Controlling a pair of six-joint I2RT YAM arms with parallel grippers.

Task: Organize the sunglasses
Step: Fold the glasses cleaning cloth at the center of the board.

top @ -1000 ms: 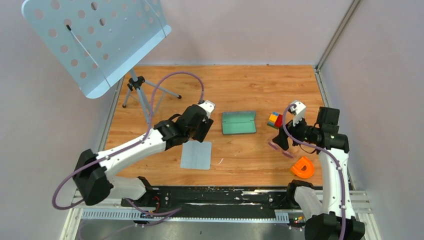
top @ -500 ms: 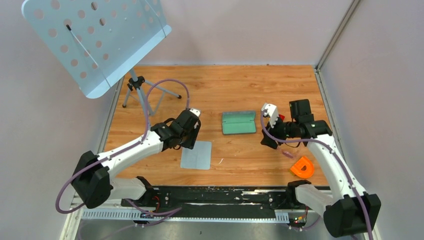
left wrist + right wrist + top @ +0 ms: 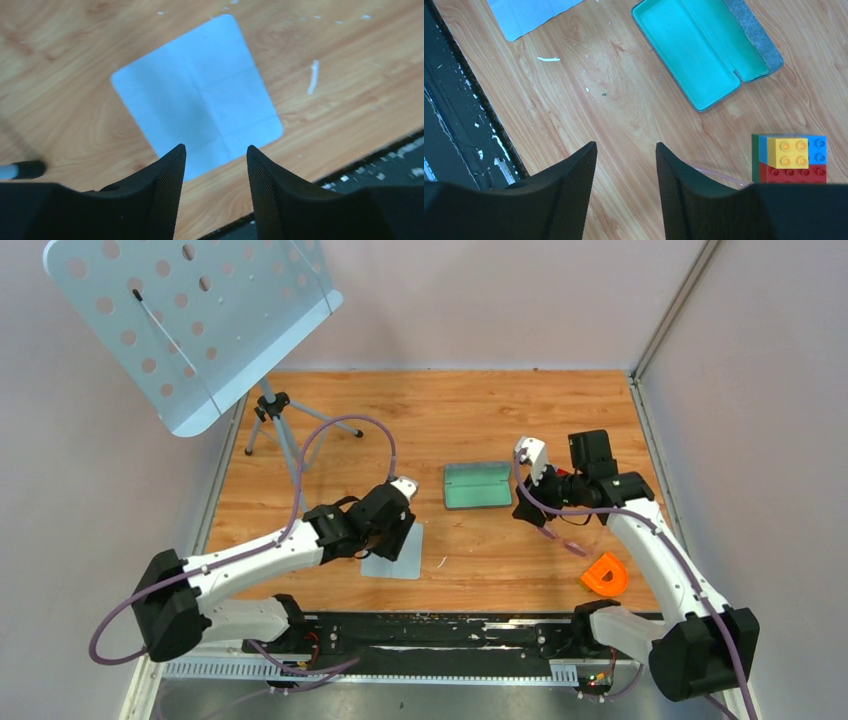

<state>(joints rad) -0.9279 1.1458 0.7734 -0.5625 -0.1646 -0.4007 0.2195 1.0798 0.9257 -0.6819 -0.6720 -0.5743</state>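
The sunglasses (image 3: 565, 542), thin with a purple-pink frame, lie on the wooden table just near-right of my right gripper (image 3: 525, 508). In the right wrist view only one slim pink arm (image 3: 724, 176) shows, beside the right finger. That gripper (image 3: 626, 145) is open, hovering over bare wood with nothing between its fingers. The grey case (image 3: 477, 485) lies open with its teal inside (image 3: 699, 50) up, to the left of it. My left gripper (image 3: 393, 532) is open above the pale blue cloth (image 3: 200, 105), near the cloth's front edge (image 3: 395, 562).
A block of coloured toy bricks (image 3: 791, 157) stands close to the right gripper. An orange object (image 3: 605, 575) lies at the front right. A perforated music stand (image 3: 190, 320) on a tripod (image 3: 275, 415) occupies the back left. A black rail (image 3: 450, 630) runs along the near edge.
The left gripper has pulled back toward the near edge, over the cloth. The right arm has swung left toward the case, away from the sunglasses, and its jaws have narrowed.
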